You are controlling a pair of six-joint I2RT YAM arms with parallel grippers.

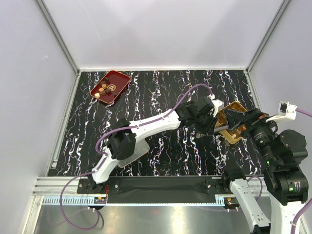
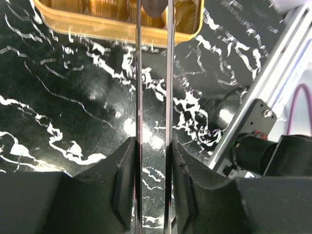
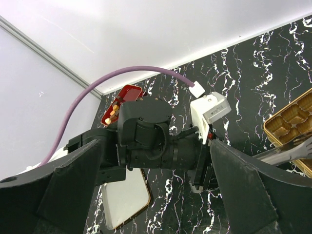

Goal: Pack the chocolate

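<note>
Several small chocolate pieces (image 1: 104,89), brown, tan and cream, lie in the red tray (image 1: 118,78) at the far left; they also show in the right wrist view (image 3: 113,113). My left gripper (image 1: 214,127) reaches right and is shut on thin metal tongs (image 2: 138,97), whose tips sit over the gold compartmented box (image 2: 97,27). A dark shape (image 2: 155,7) lies between the tips; I cannot tell what it is. My right gripper (image 1: 239,119) hovers beside the box (image 1: 234,137), open wide and empty (image 3: 156,195).
A white lid with a gold edge (image 1: 130,157) lies flat under the left arm, also in the right wrist view (image 3: 126,195). The left arm (image 1: 156,124) spans the table's middle. A purple cable (image 1: 185,95) arcs above it. White walls enclose the table.
</note>
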